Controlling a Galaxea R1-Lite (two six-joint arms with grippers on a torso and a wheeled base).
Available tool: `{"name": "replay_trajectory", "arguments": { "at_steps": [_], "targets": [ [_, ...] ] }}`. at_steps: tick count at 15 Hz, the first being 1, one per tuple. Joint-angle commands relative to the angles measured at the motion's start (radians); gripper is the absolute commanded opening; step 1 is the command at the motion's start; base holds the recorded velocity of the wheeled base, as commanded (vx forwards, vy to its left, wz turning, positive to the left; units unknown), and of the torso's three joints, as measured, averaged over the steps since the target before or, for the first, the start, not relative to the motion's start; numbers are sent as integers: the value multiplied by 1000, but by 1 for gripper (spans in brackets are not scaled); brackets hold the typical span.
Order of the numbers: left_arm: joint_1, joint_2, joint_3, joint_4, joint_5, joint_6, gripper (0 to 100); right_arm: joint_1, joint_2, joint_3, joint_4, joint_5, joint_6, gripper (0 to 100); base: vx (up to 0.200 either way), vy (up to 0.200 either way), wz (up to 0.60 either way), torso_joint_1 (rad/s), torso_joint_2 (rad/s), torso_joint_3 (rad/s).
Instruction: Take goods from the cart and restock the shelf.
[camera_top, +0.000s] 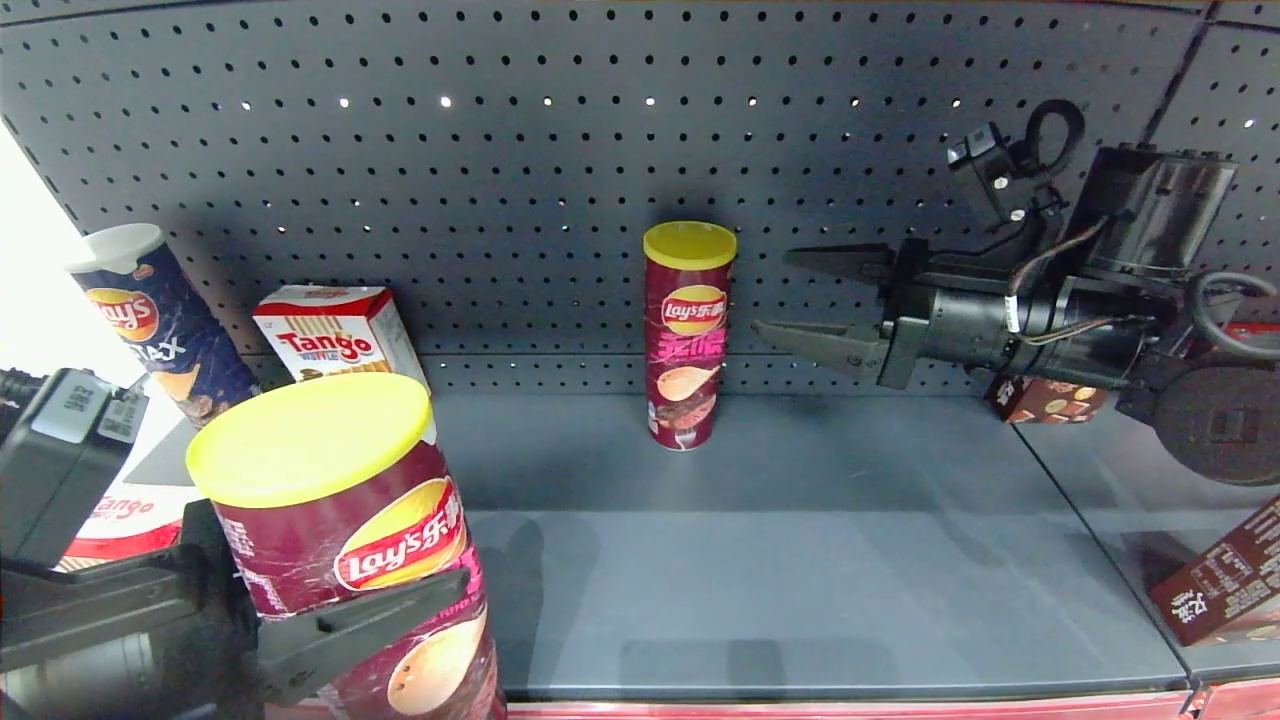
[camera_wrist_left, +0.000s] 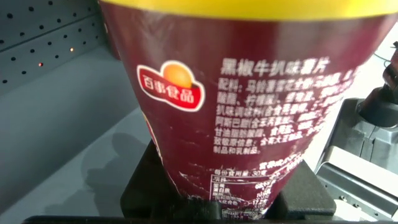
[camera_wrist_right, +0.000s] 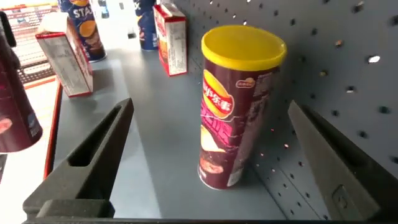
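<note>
From the head camera, the left gripper clamps a maroon chip can with a yellow lid at the front left corner of the grey shelf. The can tilts slightly, and one dark finger crosses its label. A second maroon can of the same kind stands upright at the back edge of the shelf, about midway along, close to the pegboard wall. The right gripper hangs just beside that can on its right, its two fingers spread and holding nothing. A blue chip can leans at the back left corner, with a wafer box next to it. A brown box lies near the front right edge.

From the left wrist camera, the held can rises out of the gripper's black body, its printed back panel facing the lens. The shelf and pegboard lie behind it.

From the right wrist camera, the standing can sits between the two parted fingers and touches neither. Its base rests on the shelf right beside the pegboard. Two wafer boxes and blue cans stand farther along the shelf.
</note>
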Motion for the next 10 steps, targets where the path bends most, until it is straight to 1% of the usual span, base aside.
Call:
{"name": "replay_trajectory", "arguments": {
  "at_steps": [1, 10],
  "targets": [
    [0, 5, -6, 0, -1, 0, 0, 7, 63, -36, 0, 0, -4, 100, 0, 0, 0, 0, 0, 0],
    [0, 5, -9, 0, -1, 0, 0, 6, 207, -97, -3, 2, -28, 100, 0, 0, 0, 0, 0, 0]
  ]
}}
